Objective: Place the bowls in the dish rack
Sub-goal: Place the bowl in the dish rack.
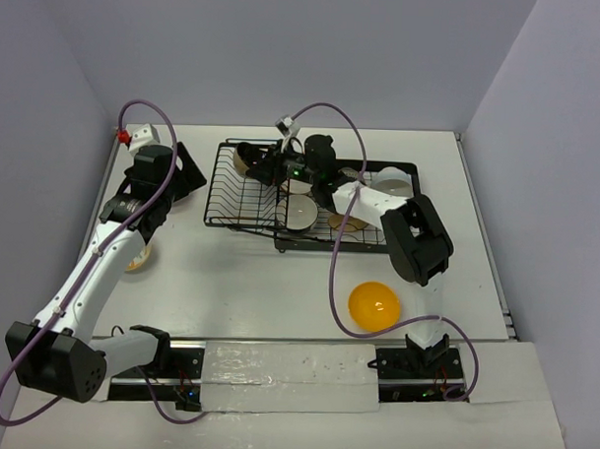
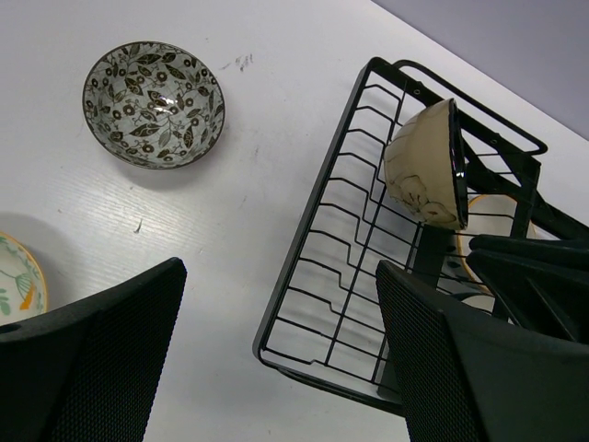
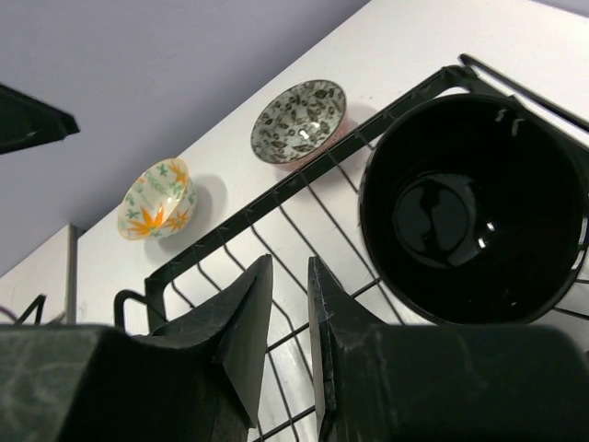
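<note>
Black bowl (image 3: 469, 207) stood in the dish rack (image 3: 304, 175), just beside the right gripper (image 3: 288, 276), jaws narrowly parted, empty; a careless retreat could clip its rim, toppling it; left gripper (image 2: 281, 276) hung wide open left of the rack.

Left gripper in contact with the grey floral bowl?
Apart. Left wrist view shows the left gripper open above the table, bare white surface separating it from the grey floral bowl.
</note>
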Controlling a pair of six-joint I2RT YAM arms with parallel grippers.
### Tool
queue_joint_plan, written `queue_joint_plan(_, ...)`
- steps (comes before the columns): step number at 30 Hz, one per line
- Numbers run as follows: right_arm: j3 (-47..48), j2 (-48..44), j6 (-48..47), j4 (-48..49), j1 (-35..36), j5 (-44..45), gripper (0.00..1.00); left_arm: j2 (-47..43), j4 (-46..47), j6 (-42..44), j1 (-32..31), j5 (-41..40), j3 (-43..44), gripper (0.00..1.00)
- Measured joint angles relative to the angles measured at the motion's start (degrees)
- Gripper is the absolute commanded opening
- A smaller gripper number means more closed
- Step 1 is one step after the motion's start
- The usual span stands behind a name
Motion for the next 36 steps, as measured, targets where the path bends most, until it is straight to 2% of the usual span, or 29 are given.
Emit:
queue_joint_plan(9, 0.1, -0.5, -0.2, -3.0, 0.0, -3.5, 0.38, 0.1, 0.0, 0.5, 0.0, -2.1, 0.0, 0.89)
queue_joint_plan(18, -2.6, -7.9, -1.6, -9.1, 0.0, -4.4, 0.4, 1.9, 0.0, 1.1, 0.0, -2.4, 0.0, 0.89)
queue_joint_plan(25, -5.6, -14.1, -4.4, -15.4, 1.2, -3.1, 0.42, 1.9, 0.0, 1.5, 0.0, -3.3, 0.0, 0.9)
queue_joint_plan(31, -9.7, -17.7, -5.4, -18.4, 2.6, -2.0, 0.48, 2.1, 0.0, 1.8, 0.0, -4.5, 0.0, 0.97)
queue_joint_plan(36, -10.1, -18.6, -5.4, -20.2, 2.8, 0.9, 0.49, 3.8, 0.0, 1.9, 0.0, -5.2, 0.0, 0.98)
